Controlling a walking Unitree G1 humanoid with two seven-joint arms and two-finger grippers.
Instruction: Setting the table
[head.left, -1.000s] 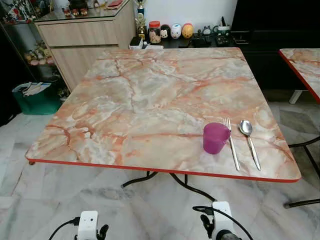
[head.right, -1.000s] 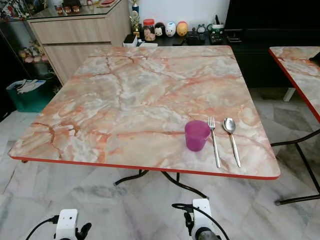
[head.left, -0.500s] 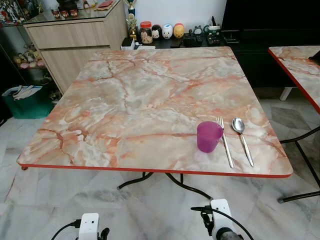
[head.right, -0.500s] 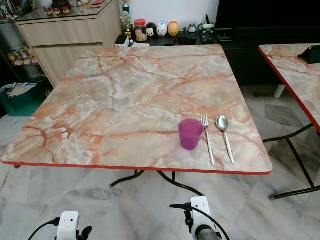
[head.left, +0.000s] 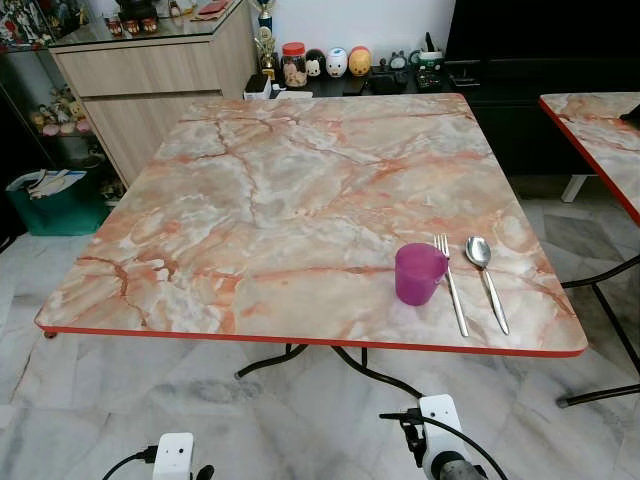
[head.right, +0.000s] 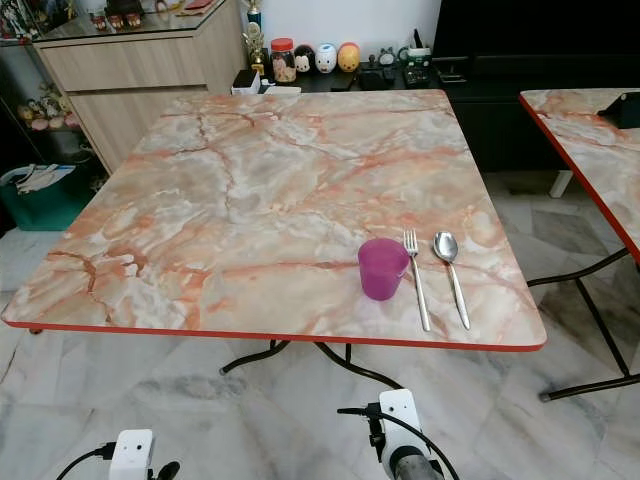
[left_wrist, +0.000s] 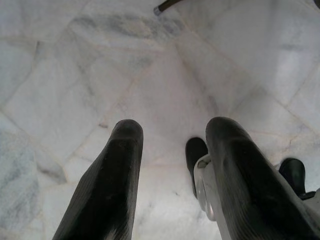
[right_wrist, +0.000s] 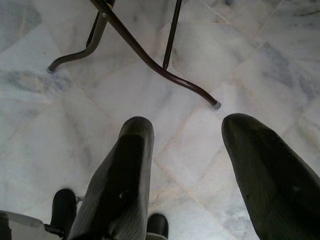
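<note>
Ahead, a square table (head.left: 300, 200) with a pink-and-cream marbled top and red edge, on black metal legs over a pale marble floor (head.left: 120, 400). Near its front right corner: a purple cup (head.left: 419, 273), upright. Just beside it, on the robot's right, a fork (head.left: 450, 283) lying with tines away from the robot. A spoon (head.left: 485, 268) lies beside the fork, parallel, bowl at the far end. Cup, fork and spoon are close together but apart.

Left gripper (left_wrist: 172, 135): hangs low over the floor, fingers spread wide, nothing between them. Right gripper (right_wrist: 187, 135): also low, fingers wide apart and holding nothing, a table leg (right_wrist: 150, 60) beyond them.

Behind the table: a wooden sideboard (head.left: 160, 70), a dark low cabinet (head.left: 540, 50) with small figurines (head.left: 345, 63) and a jar (head.left: 294, 64). A green bin (head.left: 55, 200) stands at far left. A second marbled table (head.left: 600, 130) at right edge.
</note>
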